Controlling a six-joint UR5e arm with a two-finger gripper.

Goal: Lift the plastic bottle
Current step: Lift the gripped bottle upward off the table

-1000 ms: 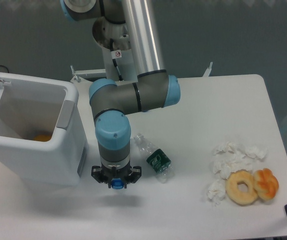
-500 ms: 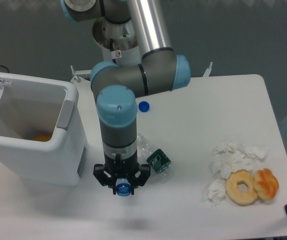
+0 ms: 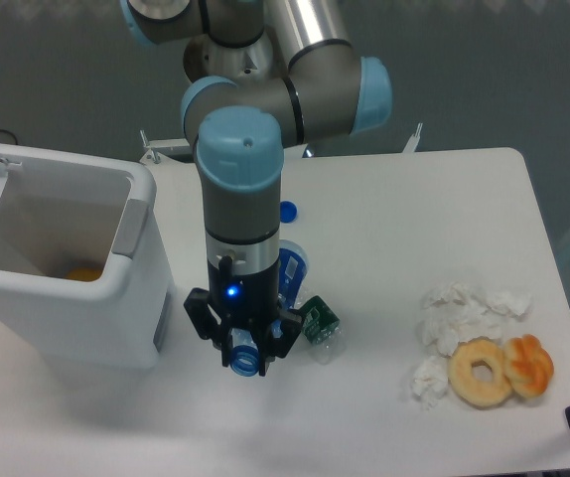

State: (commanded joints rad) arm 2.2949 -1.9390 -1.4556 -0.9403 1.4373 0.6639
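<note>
**Blue bottle clamped in the tool, above the surface**

We've got the tool (image 3: pixel 244 350) clamped on the plastic bottle (image 3: pixel 290 273). It's blue-tinted with a blue label, and its blue end pokes out between the fingers. The bottle hangs over the near-left part of the surface (image 3: pixel 444 209), beside the smaller clear bottle (image 3: pixel 317 326) with the dark green label.
</note>
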